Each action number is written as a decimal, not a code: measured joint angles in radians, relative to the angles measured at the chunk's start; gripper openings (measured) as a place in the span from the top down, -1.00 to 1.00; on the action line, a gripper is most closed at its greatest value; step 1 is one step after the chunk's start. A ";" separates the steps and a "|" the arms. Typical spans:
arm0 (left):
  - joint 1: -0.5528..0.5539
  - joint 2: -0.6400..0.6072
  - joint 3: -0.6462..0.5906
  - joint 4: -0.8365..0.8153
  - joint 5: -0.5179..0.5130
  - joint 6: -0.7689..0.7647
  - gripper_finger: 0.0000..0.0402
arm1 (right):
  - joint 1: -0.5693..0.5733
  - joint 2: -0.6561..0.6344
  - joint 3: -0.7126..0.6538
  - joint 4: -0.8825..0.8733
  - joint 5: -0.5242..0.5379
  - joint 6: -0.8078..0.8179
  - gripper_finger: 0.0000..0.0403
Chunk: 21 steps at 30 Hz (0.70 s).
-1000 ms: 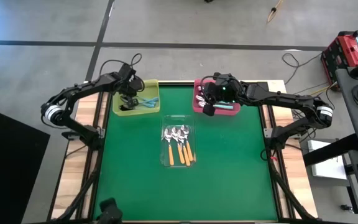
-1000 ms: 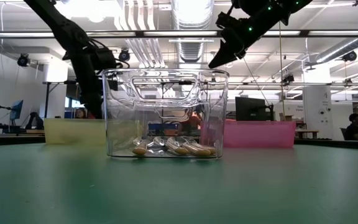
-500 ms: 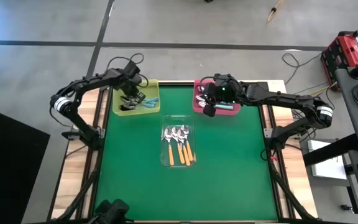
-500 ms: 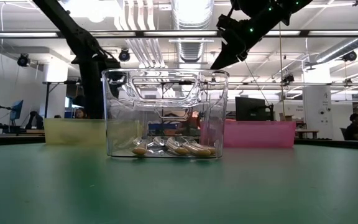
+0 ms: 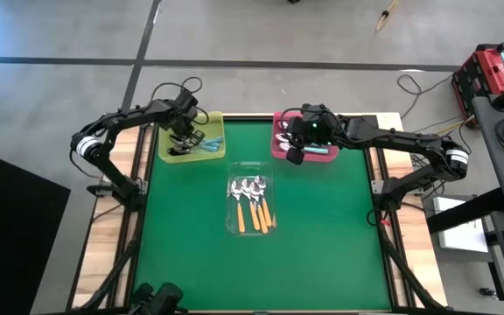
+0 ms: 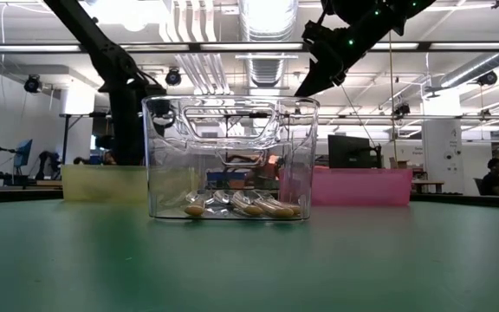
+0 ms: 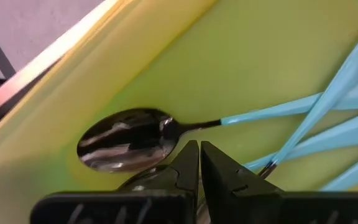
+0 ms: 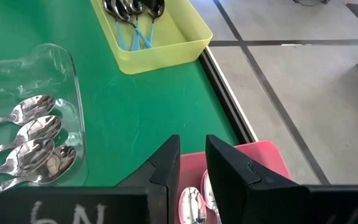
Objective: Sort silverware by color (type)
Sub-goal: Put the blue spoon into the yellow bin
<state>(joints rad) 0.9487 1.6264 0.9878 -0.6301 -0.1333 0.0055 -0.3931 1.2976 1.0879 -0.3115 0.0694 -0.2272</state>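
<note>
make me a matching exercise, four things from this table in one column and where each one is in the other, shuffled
Things
1. blue-handled metal spoons
2. orange-handled metal spoons
3. left gripper
4. right gripper

Places
A. in the clear plastic tray at the table's middle
B. above the pink plastic tray
C. lying in the yellow plastic tray
D. down inside the yellow tray, fingers shut and empty

Pairs: 1-C, 2-A, 3-D, 4-B

You cannot count the spoons in the pink tray (image 5: 320, 154), half covered by the right tool (image 5: 294, 156); the left tool (image 7: 199, 163) hides one teal spoon's (image 7: 277, 163) bowl.
</note>
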 joint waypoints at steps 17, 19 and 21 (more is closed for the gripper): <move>-0.018 0.000 -0.038 0.058 0.001 -0.012 1.00 | 0.000 0.000 0.000 -0.006 0.000 0.000 0.66; -0.018 0.000 -0.045 0.064 0.001 -0.012 1.00 | 0.000 0.000 0.000 -0.006 0.000 0.000 0.66; -0.018 0.000 -0.054 0.073 0.001 -0.016 1.00 | 0.000 0.000 0.000 -0.006 0.000 0.000 0.66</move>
<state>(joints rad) 0.9302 1.6264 0.9336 -0.5570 -0.1325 -0.0101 -0.3931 1.2976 1.0880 -0.3178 0.0696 -0.2274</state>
